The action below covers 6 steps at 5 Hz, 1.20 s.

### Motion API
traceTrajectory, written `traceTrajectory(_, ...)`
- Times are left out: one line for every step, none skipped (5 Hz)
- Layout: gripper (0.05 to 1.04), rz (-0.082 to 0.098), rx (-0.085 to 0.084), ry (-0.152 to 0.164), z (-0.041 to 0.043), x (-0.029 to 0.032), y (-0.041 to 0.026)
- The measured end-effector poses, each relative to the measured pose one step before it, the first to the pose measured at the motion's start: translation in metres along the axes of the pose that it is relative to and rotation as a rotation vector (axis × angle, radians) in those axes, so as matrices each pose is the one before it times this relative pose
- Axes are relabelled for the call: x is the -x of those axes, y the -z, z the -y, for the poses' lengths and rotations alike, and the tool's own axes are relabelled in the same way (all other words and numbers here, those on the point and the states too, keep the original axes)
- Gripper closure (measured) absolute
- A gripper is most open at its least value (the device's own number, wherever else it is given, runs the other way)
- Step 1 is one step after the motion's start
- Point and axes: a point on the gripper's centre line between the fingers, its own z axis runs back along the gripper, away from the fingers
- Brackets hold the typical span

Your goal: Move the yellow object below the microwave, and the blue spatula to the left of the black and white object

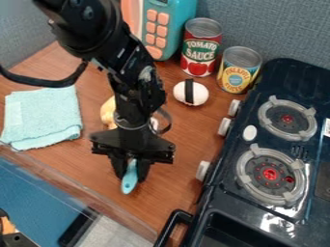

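The gripper (131,174) is drawn in narrow and, as far as I can tell from here, pinching the blue spatula (130,180). The arm above partly hides the yellow object (107,114), with the folded cloth (44,118) on one side and the black and white object (191,92) on the other. Behind stand the microwave (172,13) and two cans, tomato (200,49) and pineapple (238,72); the stove (226,194) flanks the open wood.

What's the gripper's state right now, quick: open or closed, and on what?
Gripper: looks closed on the blue spatula, which shows between its fingers and pokes out below them.
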Motion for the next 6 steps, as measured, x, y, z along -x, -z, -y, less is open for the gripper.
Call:
traceTrajectory(0.757, -0.027, 0.056, -0.042, 0.00875, 0.00162, -0.01571)
traceTrajectory(0.757, -0.0306, 0.108, -0.0272, 0.01257, -0.00437, -0.02604)
traceTrajectory(0.757, -0.1458, 0.1761, -0.1009, 0.01268, -0.00478, -0.0144)
traceTrajectory(0.757, -0.1513, 0.0885, -0.088, -0.00075, -0.00556, 0.00726)
traceTrajectory(0.757, -0.0332, 0.0454, -0.058, -0.0077, -0.00572, 0.00595)
traceTrajectory(0.757, -0.0119, 0.0015, -0.0662, -0.01606, -0.0063, 0.00509)
